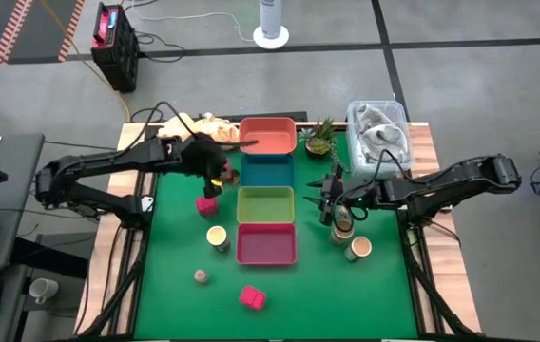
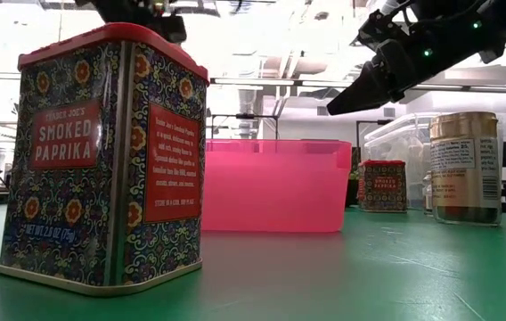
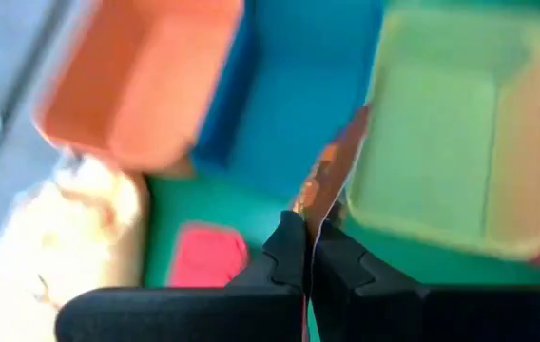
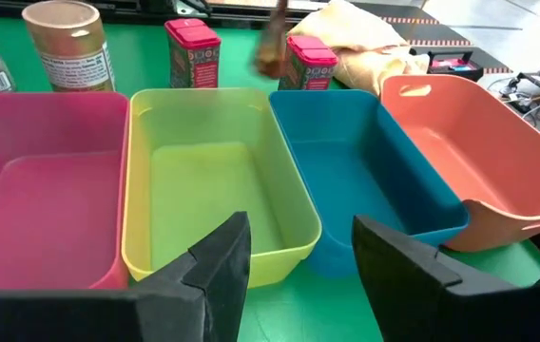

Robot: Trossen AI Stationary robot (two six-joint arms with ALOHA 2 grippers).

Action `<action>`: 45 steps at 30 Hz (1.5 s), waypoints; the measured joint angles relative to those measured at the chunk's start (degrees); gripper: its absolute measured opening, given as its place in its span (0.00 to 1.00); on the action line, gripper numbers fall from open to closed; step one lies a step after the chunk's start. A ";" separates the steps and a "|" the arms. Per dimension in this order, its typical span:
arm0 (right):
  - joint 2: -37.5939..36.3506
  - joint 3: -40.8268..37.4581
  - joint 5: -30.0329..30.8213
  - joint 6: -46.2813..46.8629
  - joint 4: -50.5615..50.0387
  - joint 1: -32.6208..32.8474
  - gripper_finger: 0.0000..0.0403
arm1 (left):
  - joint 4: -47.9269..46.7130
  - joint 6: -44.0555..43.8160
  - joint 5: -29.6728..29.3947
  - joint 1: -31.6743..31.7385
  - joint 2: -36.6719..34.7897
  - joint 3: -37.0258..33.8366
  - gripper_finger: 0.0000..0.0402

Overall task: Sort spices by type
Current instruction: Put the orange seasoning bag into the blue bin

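Looking down from above, the left gripper (image 1: 221, 177) hangs beside the blue tray (image 1: 266, 171), a paprika tin (image 1: 206, 203) just below it; the right gripper (image 1: 328, 195) waits by two jars (image 1: 343, 226). From table height, a smoked paprika tin (image 2: 102, 160) fills the foreground before the pink tray (image 2: 275, 183). On the left wrist, fingers (image 3: 289, 256) pinch a thin brown spice piece (image 3: 332, 171). The right wrist's fingers (image 4: 218, 252) show a gap above the yellow-green tray (image 4: 218, 180), nothing between them.

Left arm: I see it reaching in from the left edge toward frame centre, left gripper (image 1: 221, 175) pinched closed, fingers (image 3: 289, 261) pressed together. Right arm: extends in from the right edge, right gripper (image 1: 329, 198) right of centre, fingers (image 4: 215, 255) standing apart.
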 joint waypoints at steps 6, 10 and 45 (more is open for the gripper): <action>0.00 0.00 0.00 0.11 0.81 0.00 0.53 | 5.61 4.83 -0.01 0.78 2.03 4.54 0.00; 0.02 0.00 -0.01 0.39 0.89 0.00 0.53 | 5.86 9.72 -0.04 1.62 7.38 8.83 0.00; 0.02 0.00 -0.04 1.91 1.13 0.13 0.53 | 4.76 10.55 10.38 4.09 29.92 19.42 0.00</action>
